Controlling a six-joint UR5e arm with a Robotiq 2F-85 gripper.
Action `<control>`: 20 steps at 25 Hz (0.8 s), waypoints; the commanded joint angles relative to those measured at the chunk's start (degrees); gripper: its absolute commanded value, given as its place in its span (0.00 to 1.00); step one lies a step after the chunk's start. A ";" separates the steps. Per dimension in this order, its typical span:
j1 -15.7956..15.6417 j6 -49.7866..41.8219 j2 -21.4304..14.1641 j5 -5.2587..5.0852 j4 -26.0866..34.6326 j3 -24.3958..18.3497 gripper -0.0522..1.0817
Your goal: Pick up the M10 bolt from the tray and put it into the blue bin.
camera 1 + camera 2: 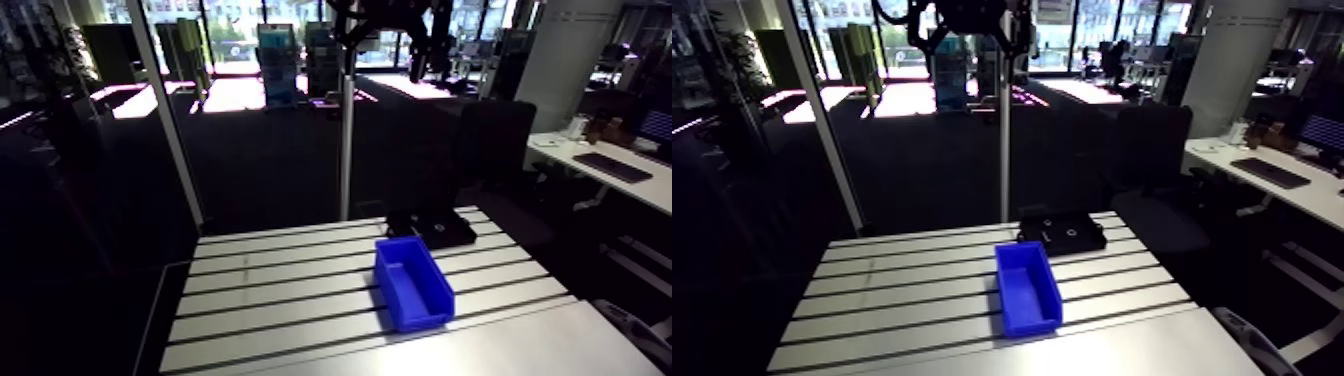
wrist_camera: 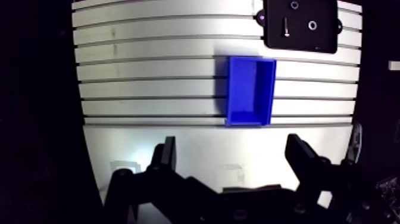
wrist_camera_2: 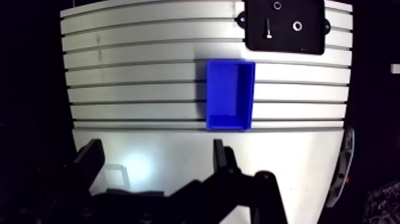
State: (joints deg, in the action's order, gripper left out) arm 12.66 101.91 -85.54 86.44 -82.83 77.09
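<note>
Status: task not yet started, as far as the views show.

Landmark for positions: the blue bin (image 2: pixel 237 89), which sits on the slotted table (image 2: pixel 149 65), open side up. Its inside shows only blue floor and walls, so nothing has been dropped in.

Tray (image 2: pixel 324 39): black and flat, on the table just beyond the bin's far end and offset a little to one side. It is close to the bin, though I cannot tell whether they touch.

Bolt (image 2: pixel 286 27): a short pale piece lying flat on the tray, on the part nearest the bin's far end. It is too small to confirm its thread size. A small ring (image 2: pixel 312 25) lies beside it, further from the bin, and a second ring (image 2: pixel 294 5) sits near the tray's far edge. Whether these are washers or nuts I cannot tell.

Gripper (image 2: pixel 231 143): high above the table, on the near side of the bin and well apart from the tray. The fingers (image 2: pixel 168 152) are spread wide, with nothing between them but bare table below.

Done: nothing.

Left, by my reading:
- Travel past the bin to the tray.
- Descend over the bolt and close on it.
- Lift and come back over the bin.
- Release.

The rings lie close to the bolt, so the approach likely needs care to take the bolt alone.
</note>
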 commanded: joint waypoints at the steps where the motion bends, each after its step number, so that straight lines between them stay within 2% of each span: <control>1: 0.00 0.00 0.16 -0.09 0.00 -0.06 0.05; 8: 0.09 0.00 0.78 0.35 -0.26 -0.15 0.05; 20: 0.97 1.23 5.35 0.97 -5.63 -0.67 0.05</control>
State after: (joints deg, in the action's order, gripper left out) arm 12.96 102.50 -82.04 87.21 -86.29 76.55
